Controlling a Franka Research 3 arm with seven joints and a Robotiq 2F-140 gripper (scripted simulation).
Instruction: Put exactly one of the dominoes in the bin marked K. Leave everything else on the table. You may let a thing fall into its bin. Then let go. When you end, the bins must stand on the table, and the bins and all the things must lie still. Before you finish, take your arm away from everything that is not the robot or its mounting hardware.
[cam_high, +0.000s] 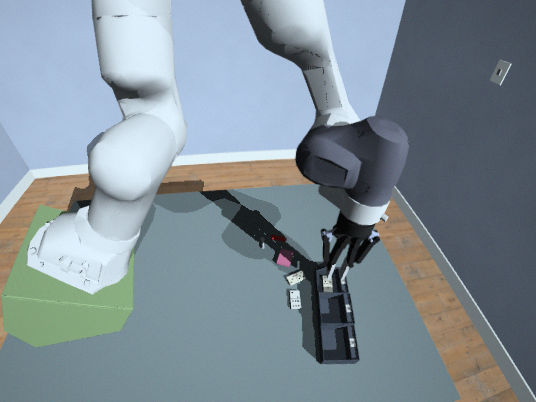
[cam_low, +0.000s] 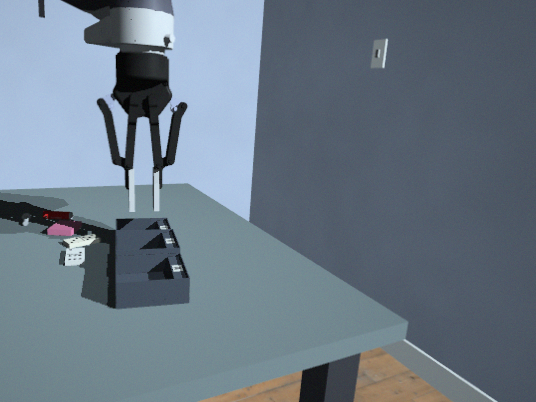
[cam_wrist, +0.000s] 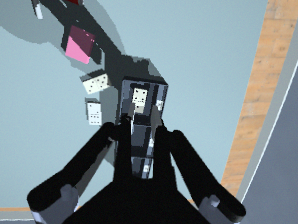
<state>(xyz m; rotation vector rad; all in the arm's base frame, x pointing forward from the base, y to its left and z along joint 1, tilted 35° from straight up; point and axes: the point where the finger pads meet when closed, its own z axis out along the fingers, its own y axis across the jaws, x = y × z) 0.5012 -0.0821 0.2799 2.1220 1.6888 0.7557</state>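
A row of three dark bins (cam_high: 320, 334) (cam_low: 150, 294) (cam_wrist: 163, 89) stands on the grey table. A white domino (cam_high: 327, 284) (cam_wrist: 139, 95) lies inside the far bin; the bin wall hides it in the exterior view. The small labels on the bins are too small to read. My gripper (cam_high: 337, 276) (cam_low: 144, 209) (cam_wrist: 143, 111) hangs just above that far bin, its fingers a little apart with nothing between them. Two more dominoes lie on the table left of the bins, one (cam_high: 295, 278) (cam_low: 79, 241) (cam_wrist: 95, 83) farther back and one (cam_high: 295, 299) (cam_low: 75, 256) (cam_wrist: 93, 112) nearer.
A pink block (cam_high: 284, 259) (cam_low: 61, 229) (cam_wrist: 77, 50) and a small red thing (cam_high: 278, 239) (cam_low: 56, 215) lie behind the dominoes in the arm's shadow. The arm's base stands on a green block (cam_high: 65, 310) at the left. The table's right edge is near the bins.
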